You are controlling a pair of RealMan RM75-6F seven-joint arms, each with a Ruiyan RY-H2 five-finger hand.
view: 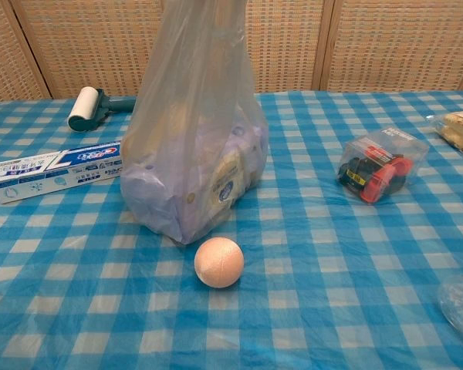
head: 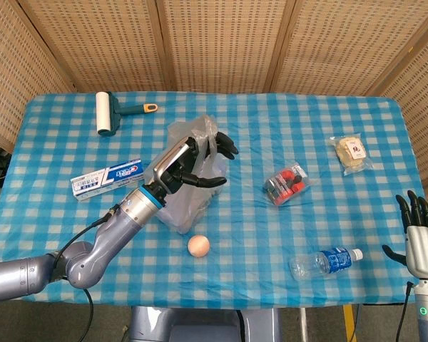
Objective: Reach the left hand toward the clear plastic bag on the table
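Note:
The clear plastic bag (head: 187, 208) stands on the blue checked tablecloth left of centre, with boxes and packets inside. In the chest view the bag (view: 193, 154) is drawn up tall, and its neck runs out of the top of the frame. My left hand (head: 192, 162) is at the bag's upper part and holds the gathered plastic, with some fingers spread toward the right. This hand does not show in the chest view. My right hand (head: 421, 235) stays at the table's near right corner, fingers upright and apart, holding nothing.
A peach ball (head: 198, 245) lies just in front of the bag. A toothpaste box (head: 107, 178) and a lint roller (head: 105, 112) lie to the left. On the right are a red-and-black pack (head: 286, 184), a water bottle (head: 327, 261) and a snack packet (head: 351, 152).

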